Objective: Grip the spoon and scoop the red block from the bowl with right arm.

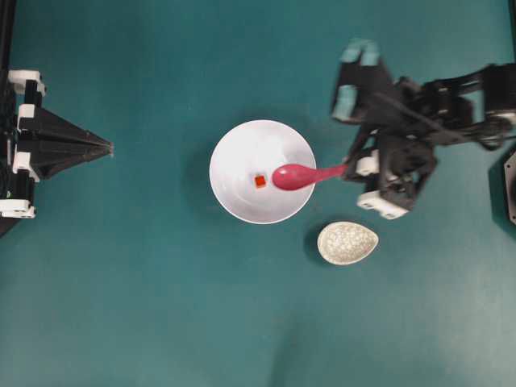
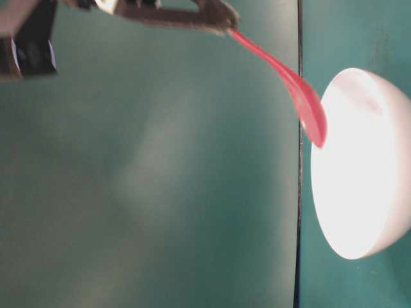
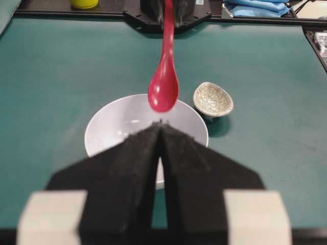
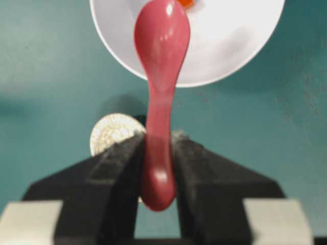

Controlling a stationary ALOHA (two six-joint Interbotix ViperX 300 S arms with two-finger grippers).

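Observation:
My right gripper [image 1: 345,169] is shut on the handle of the pink spoon [image 1: 298,175]. The spoon's scoop hangs over the right half of the white bowl [image 1: 234,153], above its inside and tilted downward. The red block [image 1: 260,181] lies on the bowl's floor just left of the scoop's tip, apart from it. In the right wrist view the handle [image 4: 159,168] sits clamped between both fingers, and the red block [image 4: 185,2] peeks out past the scoop. My left gripper [image 1: 109,147] rests at the far left, shut and holding nothing, pointing toward the bowl [image 3: 110,127].
A small speckled egg-shaped dish [image 1: 347,243] stands on the teal table just right of the bowl's front and below the right gripper. The right arm's body [image 1: 419,121] fills the upper right. Dark fittings line the left and right table edges.

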